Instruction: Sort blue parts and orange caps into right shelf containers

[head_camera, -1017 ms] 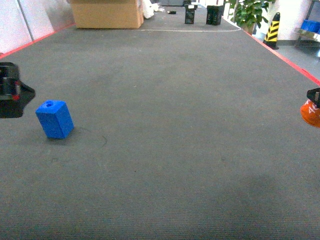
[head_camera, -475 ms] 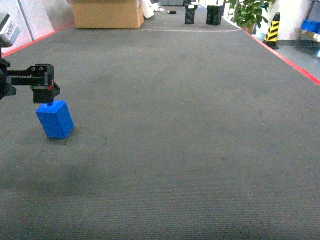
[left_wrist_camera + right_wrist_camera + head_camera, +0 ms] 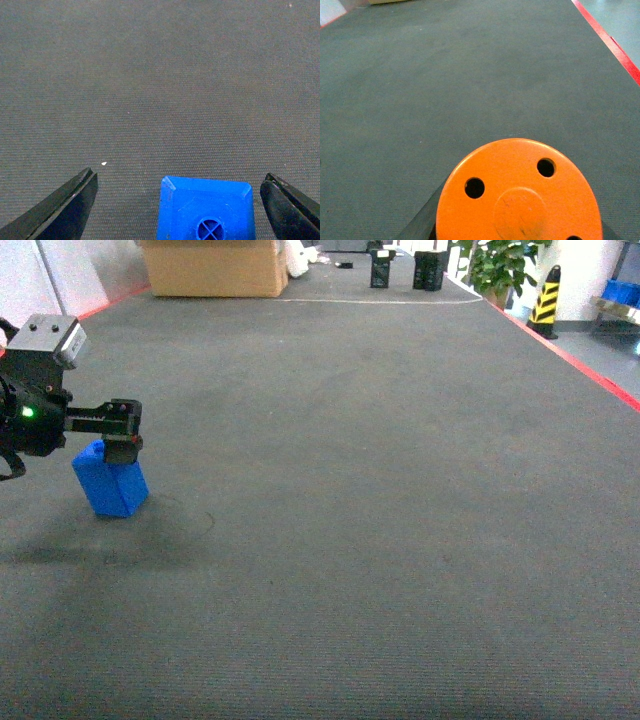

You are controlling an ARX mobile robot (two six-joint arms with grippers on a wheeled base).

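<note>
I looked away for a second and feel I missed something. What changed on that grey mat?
The left gripper came in from the left edge and now straddles the blue part, fingers open either side. The right gripper, holding an orange cap, left the head view. The blue part stayed put.

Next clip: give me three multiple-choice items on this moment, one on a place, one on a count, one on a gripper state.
1. Where is the blue part?
A. Between the left gripper fingers
B. In a crate
C. On the cardboard box

2. How many holes show in the orange cap top?
A. None
B. Three, one partly cut off
C. Six

3. The left gripper is:
A. Open
B. Shut on the part
C. Out of view

Answers: 1 A, wrist view shows fingers either side; 2 B, two full holes, one at the frame edge; 3 A, gaps remain beside the part.
</note>
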